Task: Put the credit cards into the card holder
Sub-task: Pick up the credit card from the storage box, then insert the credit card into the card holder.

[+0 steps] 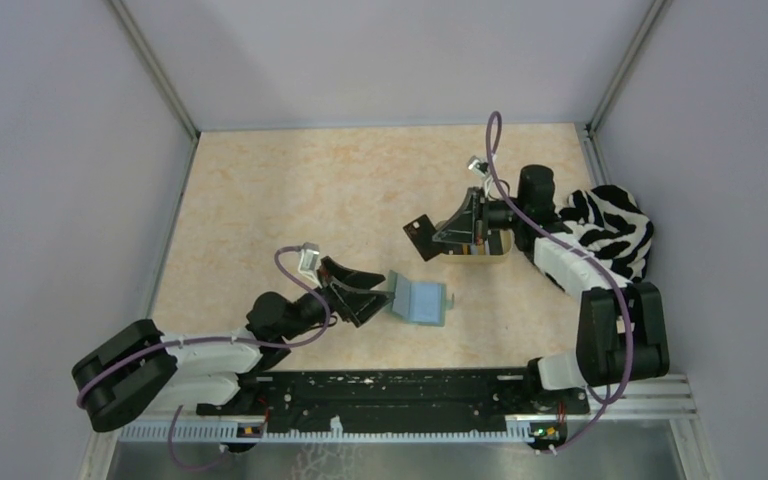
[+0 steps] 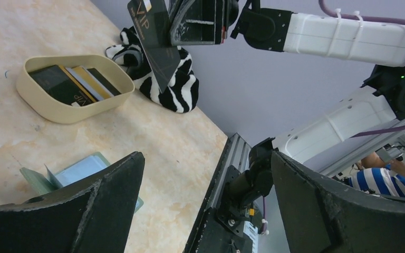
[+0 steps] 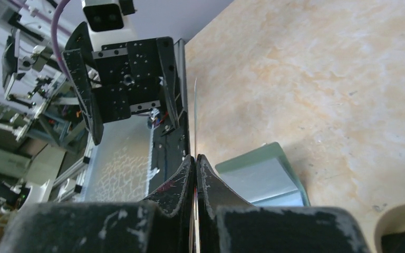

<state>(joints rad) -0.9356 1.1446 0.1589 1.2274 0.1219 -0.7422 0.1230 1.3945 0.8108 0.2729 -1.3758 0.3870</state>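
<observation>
The card holder lies open on the table, light blue inside; it also shows in the left wrist view and the right wrist view. My left gripper is open, held in the air well above the table; it does not touch the holder. My right gripper is shut on a black credit card, held in the air above and behind the holder. The card reads "VIP" in the left wrist view and is edge-on in the right wrist view. More black and yellow-gold cards lie in the tan tray.
The tan tray is mostly hidden under my right gripper in the top view. A zebra-striped cloth lies at the right wall, to the right of the tray. The black base rail runs along the near edge.
</observation>
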